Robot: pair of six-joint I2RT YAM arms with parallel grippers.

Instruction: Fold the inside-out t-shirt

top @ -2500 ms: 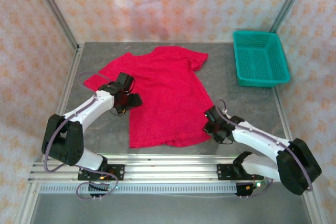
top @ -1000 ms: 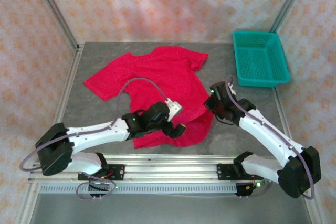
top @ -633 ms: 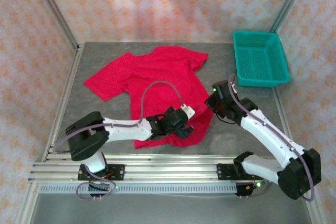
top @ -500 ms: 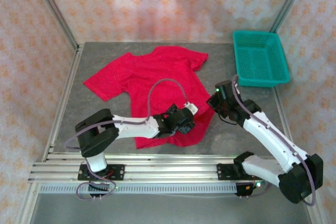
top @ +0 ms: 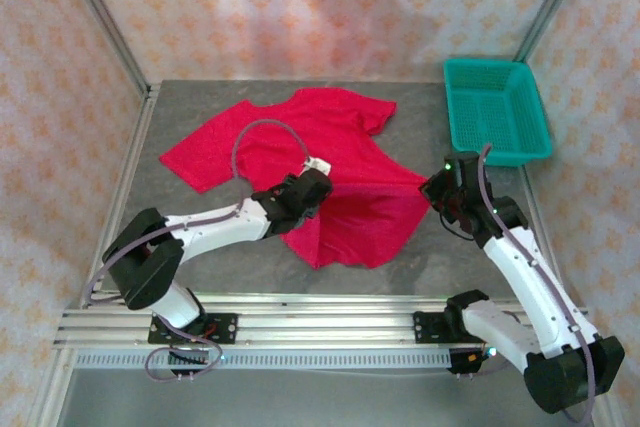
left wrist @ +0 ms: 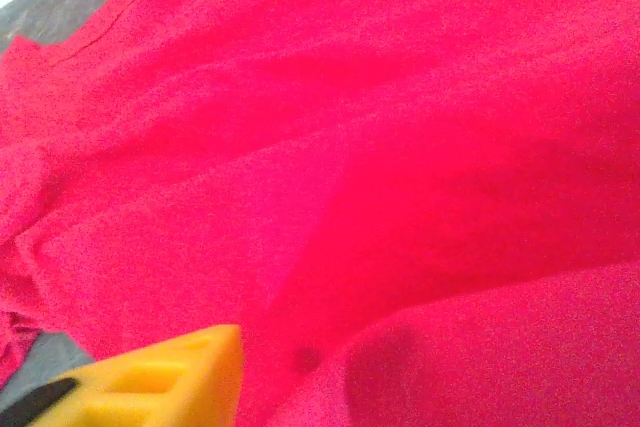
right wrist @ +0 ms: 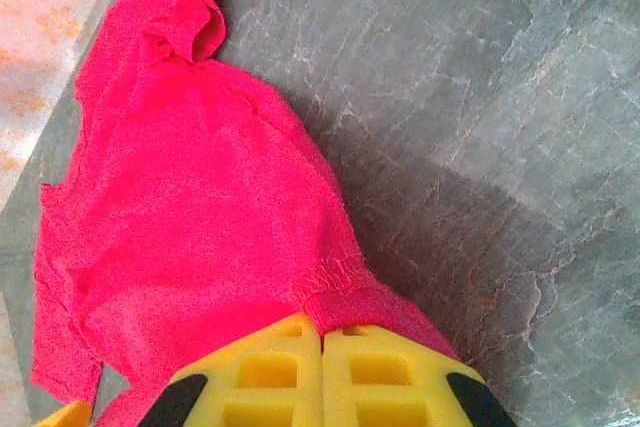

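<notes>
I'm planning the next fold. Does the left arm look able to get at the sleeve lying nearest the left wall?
Probably yes: that sleeve of the t-shirt lies flat and uncovered, close to the left pincer, with nothing between.

We see a t-shirt (top: pixel 300 137) in plain bright red, turning a deeper red where its folds fall into shadow. The desk (top: pixel 420 267) beneath it is grey with pale, marble-like veins. The basket (top: pixel 497 112) is teal, with a fine grid of holes. The walls (top: pixel 300 7) are pale pink, sprinkled with peach flower-like motifs. The left arm (top: pixel 210 227) and right arm (top: pixel 520 272) are white with black joints. The right pincer (right wrist: pixel 322 342) is yellow with black patches, and the rail (top: pixel 320 322) is silver.
</notes>
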